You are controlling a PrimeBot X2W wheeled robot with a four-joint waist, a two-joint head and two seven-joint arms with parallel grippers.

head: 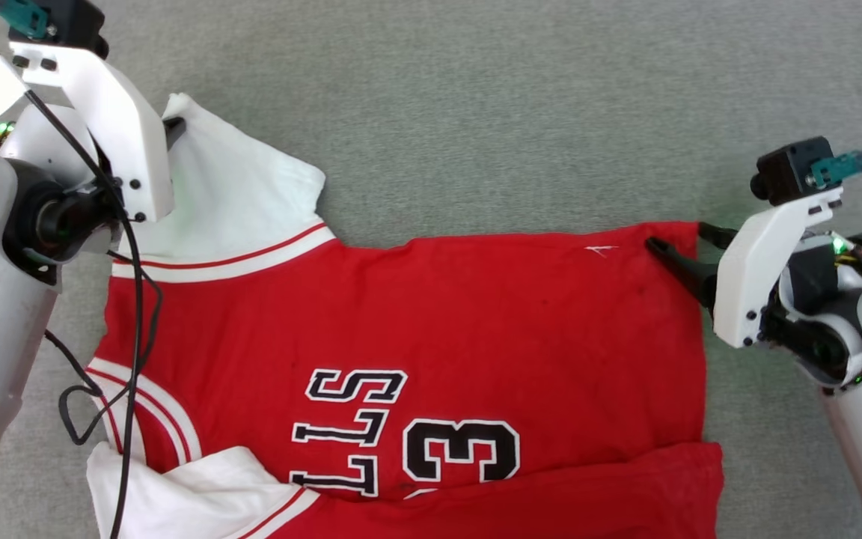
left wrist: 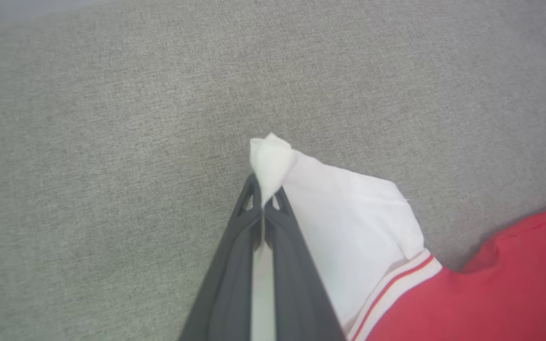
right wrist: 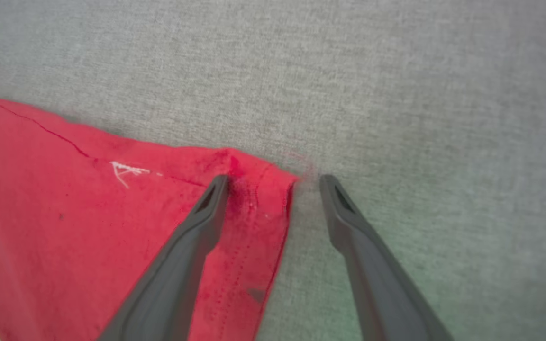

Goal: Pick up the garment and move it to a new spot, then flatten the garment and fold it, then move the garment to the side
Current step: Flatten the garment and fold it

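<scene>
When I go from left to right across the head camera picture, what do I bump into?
left gripper → white sleeve of the garment → black letters → number 3 → right gripper, fingers open around the red corner.

Left claw [left wrist: 263,201] on garment [head: 476,314] sleeve [left wrist: 349,222], right claw [right wrist: 275,182] astride hem corner [right wrist: 259,189]

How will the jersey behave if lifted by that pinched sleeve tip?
Likely floppy: the sleeve tip bunches where the left gripper is shut on it, so the garment should drape and drag. Probably light: the fabric looks thin and lies flat. The right gripper is open astride the hem corner, so that side may trail.
</scene>
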